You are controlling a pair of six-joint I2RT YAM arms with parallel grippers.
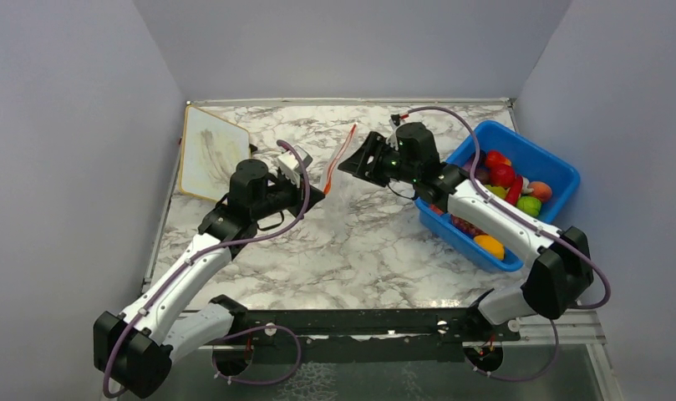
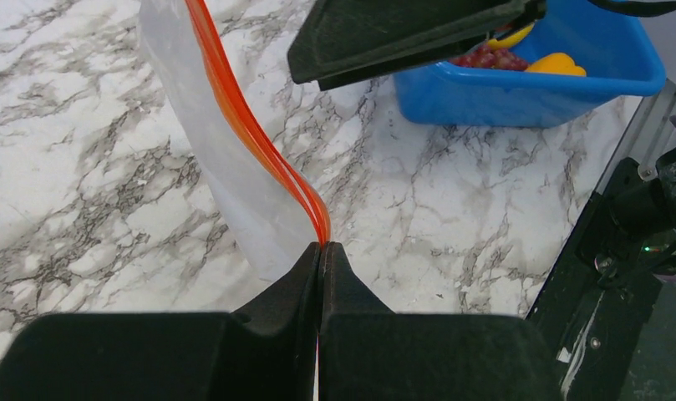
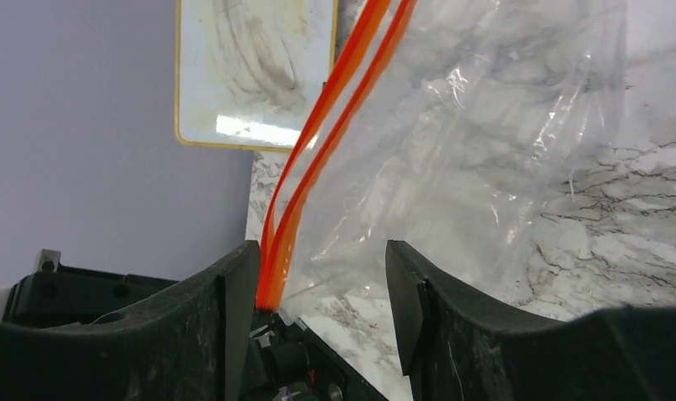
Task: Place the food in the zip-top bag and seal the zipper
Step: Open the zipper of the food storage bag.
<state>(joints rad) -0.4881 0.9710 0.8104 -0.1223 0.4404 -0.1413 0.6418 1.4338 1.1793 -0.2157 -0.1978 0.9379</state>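
Marble table [image 1: 359,242], zip-top bag [image 2: 226,167], zipper [image 2: 251,134] pinched in left end effector [image 2: 320,251]

Clear zip-top bag [image 3: 485,150] upright, left of the blue bin [image 1: 541,152] — my left end effector [image 2: 320,251] pinches its orange-red zipper [image 2: 251,134]; food [image 1: 505,175] inside the bin.

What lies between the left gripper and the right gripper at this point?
The zip-top bag. The left gripper pinches one end of its zipper, and the clear film sits in front of the open fingers of the right gripper. Both wrist views show it.
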